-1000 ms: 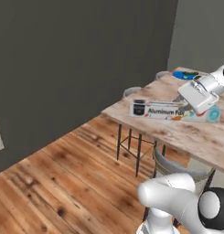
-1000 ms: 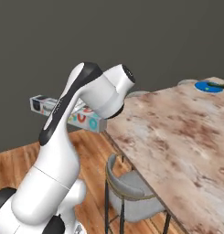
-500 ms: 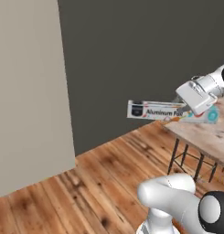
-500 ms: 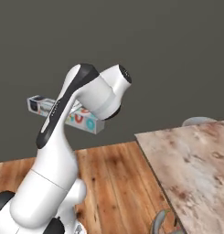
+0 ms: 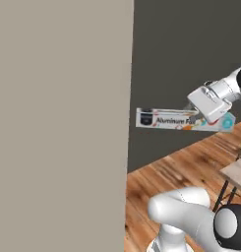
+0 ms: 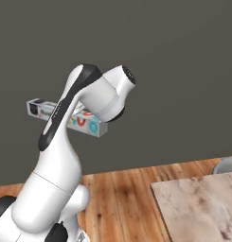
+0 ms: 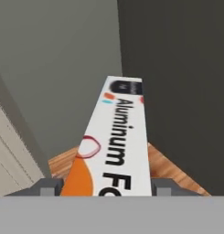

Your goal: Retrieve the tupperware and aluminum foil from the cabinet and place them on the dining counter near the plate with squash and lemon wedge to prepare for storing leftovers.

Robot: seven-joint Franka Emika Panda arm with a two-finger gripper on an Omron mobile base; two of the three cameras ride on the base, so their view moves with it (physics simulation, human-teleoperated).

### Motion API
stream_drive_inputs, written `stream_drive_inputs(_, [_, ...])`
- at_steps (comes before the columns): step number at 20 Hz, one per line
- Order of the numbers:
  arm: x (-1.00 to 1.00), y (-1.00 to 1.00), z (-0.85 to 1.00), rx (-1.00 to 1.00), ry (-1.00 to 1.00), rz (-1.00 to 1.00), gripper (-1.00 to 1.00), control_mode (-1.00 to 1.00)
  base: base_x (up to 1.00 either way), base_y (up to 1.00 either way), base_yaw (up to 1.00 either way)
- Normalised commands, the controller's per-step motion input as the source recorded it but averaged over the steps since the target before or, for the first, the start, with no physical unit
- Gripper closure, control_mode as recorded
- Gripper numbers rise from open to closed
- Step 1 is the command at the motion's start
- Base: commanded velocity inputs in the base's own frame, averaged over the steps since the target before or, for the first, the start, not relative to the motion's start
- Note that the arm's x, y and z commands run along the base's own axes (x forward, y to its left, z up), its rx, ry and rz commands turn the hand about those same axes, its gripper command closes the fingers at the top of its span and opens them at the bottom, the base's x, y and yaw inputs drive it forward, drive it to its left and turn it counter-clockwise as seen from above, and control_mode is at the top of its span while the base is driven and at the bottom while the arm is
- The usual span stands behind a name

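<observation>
A long white aluminum foil box (image 5: 178, 119) with black lettering hangs level in the air, and my gripper (image 5: 204, 115) is shut on it near its right end. In the right base view the foil box (image 6: 38, 108) pokes out on both sides of my upper arm, which hides its middle. In the hand view the foil box (image 7: 118, 141) runs away from me between the two fingertips (image 7: 46, 186), which press on its sides. Beyond the box are a dark grey wall and wooden floor.
A broad beige panel (image 5: 60, 123) stands close on the left. The marble dining counter (image 6: 200, 205) lies at the lower right, its corner (image 5: 236, 172) showing on dark legs. A grey rounded chair back (image 6: 226, 165) sits behind it. Wooden floor (image 5: 186, 162) lies below the box.
The whole picture has swung: the counter slid off to the right and the beige panel came in from the left, so the camera has moved. The foil box stays held in my gripper.
</observation>
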Motion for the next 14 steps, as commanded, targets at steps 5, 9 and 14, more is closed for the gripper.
stream_drive_inputs(5, [0.0,0.0,0.0,0.0,0.0,0.0,1.0,1.0,1.0,-0.14,-0.04])
stream_drive_inputs(9, [0.0,0.0,0.0,0.0,0.0,0.0,1.0,1.0,1.0,-0.16,-0.2])
stream_drive_inputs(14, [0.0,0.0,0.0,0.0,0.0,0.0,1.0,1.0,0.96,-0.15,-0.41])
